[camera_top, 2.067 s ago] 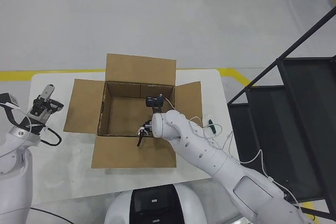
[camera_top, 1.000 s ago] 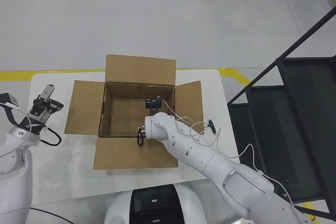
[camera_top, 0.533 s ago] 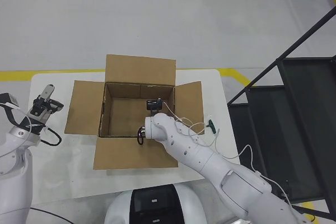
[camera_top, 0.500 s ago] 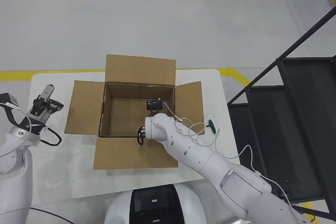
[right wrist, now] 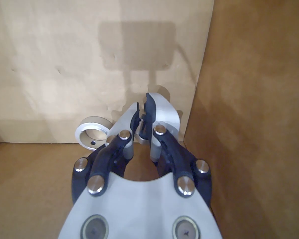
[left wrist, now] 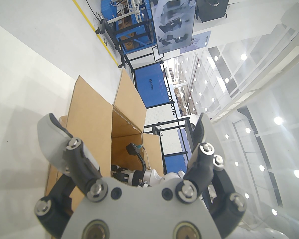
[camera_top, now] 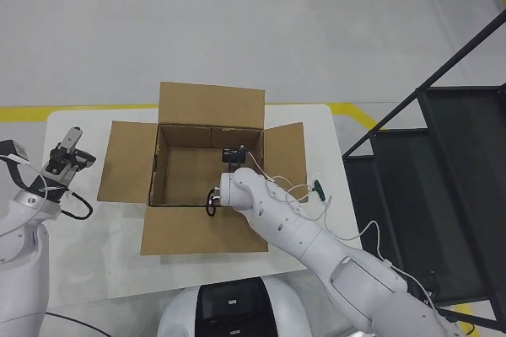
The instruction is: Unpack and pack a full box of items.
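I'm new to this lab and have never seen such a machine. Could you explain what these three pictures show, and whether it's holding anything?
This is a two-armed robot working at a white table. One picture looks down from a camera above its arms. The other two come from a camera on each wrist. An open cardboard box stands on the table. The right gripper is down inside the box with its fingers almost together, next to a silver metal ring on the box floor. I cannot tell whether it pinches anything. The left gripper is open and empty, apart from the box. A small green item lies on the table beside the box.
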### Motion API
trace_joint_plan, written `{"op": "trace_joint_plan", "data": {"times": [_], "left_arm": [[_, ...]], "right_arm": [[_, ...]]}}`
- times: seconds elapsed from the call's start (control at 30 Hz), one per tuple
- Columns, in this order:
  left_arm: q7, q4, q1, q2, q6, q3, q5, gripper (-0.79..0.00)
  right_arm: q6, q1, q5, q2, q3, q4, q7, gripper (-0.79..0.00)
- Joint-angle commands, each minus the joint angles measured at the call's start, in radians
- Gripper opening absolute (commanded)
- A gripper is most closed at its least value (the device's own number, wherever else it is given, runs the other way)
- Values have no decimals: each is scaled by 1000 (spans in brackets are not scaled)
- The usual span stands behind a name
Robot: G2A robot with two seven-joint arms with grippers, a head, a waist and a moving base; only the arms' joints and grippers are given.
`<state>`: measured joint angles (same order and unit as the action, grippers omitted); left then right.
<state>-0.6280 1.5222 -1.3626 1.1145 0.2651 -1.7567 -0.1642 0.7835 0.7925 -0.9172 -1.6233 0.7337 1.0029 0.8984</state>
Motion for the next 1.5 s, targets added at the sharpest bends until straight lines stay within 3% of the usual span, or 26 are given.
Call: {"op": "trace_joint_plan", "data": {"times": [0.0,0.43,0.73,1.13,1.47], "left_arm": [[0,0,0,0,0,0,0,0],[0,0,0,0,0,0,0,0],[0,0,0,0,0,0,0,0],[0,0,0,0,0,0,0,0],[0,0,0,0,0,0,0,0]], "right_arm": [[1,-2,-5,1,12,14,-15,-785],[-32,62,-59,24,101,199,-105,-785],[-136,223,47,45,222,423,-236,-785],[-324,443,334,57,367,699,-368,-785],[-450,564,489,65,433,805,-446,-785]]}}
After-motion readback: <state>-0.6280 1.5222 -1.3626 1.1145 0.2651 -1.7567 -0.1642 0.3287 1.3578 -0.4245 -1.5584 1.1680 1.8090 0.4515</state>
